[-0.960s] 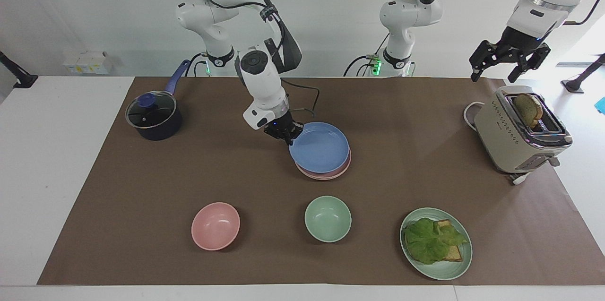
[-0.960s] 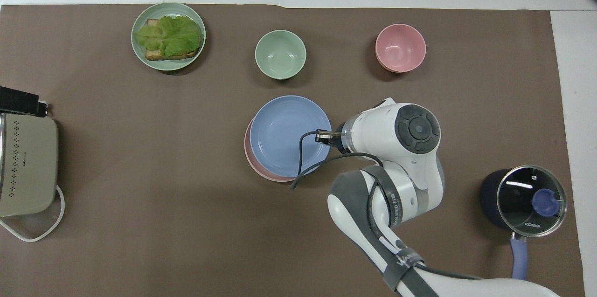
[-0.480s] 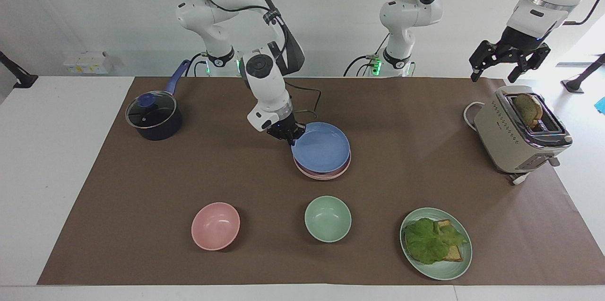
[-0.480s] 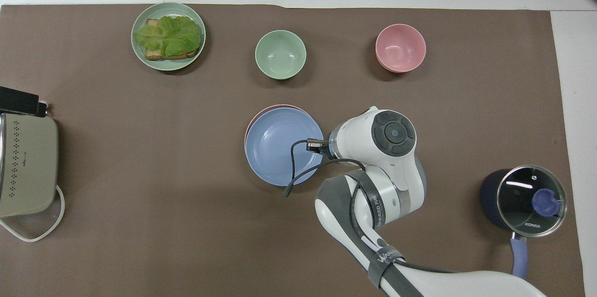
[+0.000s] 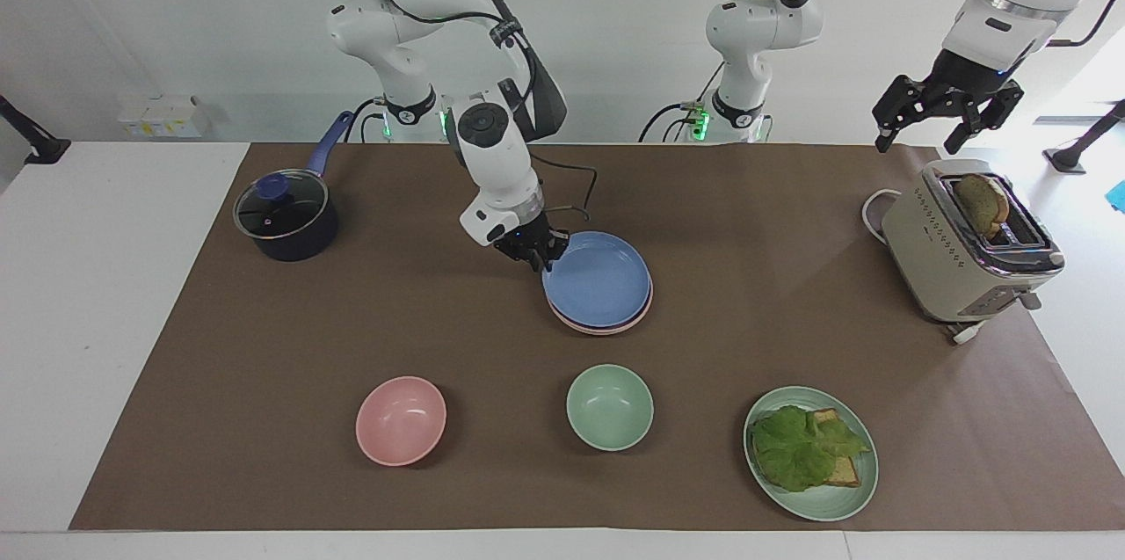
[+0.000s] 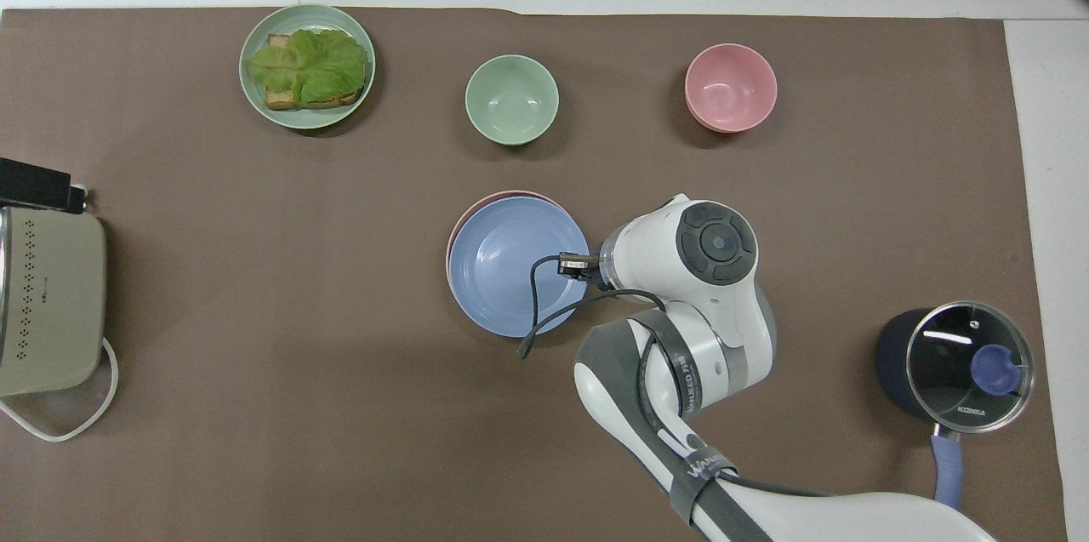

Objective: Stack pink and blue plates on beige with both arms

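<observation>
Blue plate (image 5: 599,280) atop pink plate (image 5: 606,327), right end effector (image 5: 534,254) at its rim, left end effector (image 5: 947,116) over toaster (image 5: 958,252)

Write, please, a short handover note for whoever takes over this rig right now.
Left gripper: fingers open, waiting over the toaster.
Right gripper: at the rim of the blue plate, on its side nearest the pan; grip unclear.
Done: the blue plate lies on the pink plate, mid-table.
Unclear: no beige plate can be made out beneath them.
Left: confirm the beige plate is underneath, then clear the right arm.
</observation>
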Robot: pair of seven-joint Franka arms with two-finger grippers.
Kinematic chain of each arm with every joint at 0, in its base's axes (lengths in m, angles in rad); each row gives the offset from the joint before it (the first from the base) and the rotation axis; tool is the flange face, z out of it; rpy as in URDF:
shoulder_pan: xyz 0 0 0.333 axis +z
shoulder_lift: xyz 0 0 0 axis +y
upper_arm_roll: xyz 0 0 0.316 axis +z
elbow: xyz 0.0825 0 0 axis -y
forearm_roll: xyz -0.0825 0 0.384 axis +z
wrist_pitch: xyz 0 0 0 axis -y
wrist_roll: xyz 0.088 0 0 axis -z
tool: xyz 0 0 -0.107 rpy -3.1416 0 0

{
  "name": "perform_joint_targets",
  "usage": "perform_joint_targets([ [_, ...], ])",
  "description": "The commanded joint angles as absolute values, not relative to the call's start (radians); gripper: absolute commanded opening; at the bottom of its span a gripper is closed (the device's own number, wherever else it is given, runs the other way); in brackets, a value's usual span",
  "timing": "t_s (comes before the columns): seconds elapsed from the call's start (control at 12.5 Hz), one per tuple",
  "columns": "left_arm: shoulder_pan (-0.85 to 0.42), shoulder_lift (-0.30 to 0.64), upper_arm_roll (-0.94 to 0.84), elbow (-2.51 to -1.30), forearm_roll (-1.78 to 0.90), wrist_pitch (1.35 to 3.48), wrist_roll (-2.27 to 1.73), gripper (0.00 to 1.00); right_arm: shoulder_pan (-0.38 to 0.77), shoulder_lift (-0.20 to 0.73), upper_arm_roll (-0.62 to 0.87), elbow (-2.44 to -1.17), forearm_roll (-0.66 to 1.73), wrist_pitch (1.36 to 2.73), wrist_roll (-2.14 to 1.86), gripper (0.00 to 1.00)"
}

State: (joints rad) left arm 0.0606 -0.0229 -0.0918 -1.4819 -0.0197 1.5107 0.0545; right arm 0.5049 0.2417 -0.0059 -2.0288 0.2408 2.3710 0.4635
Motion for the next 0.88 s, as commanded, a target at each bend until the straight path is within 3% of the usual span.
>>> perform_joint_targets([
  [0.0, 0.061, -0.029, -0.092, -1.486, -0.006, 1.497, 0.064, 1.0, 0.509, 0.242, -0.008, -2.028, 0.171, 2.387, 0.488, 0.93],
  [0.08, 0.061, -0.029, -0.092, -1.486, -0.006, 1.497, 0.064, 1.0, 0.509, 0.238, -0.008, -2.022, 0.147, 2.385, 0.489, 1.0],
  [0.32, 0.061, -0.029, -0.092, -1.486, -0.006, 1.497, 0.064, 1.0, 0.483, 0.18, -0.02, -2.023, 0.143, 2.356, 0.489, 1.0],
  [0.8, 0.061, -0.029, -0.092, -1.486, -0.006, 1.497, 0.064, 1.0, 0.261, -0.006, -0.018, -2.033, 0.009, 2.162, 0.465, 1.0],
])
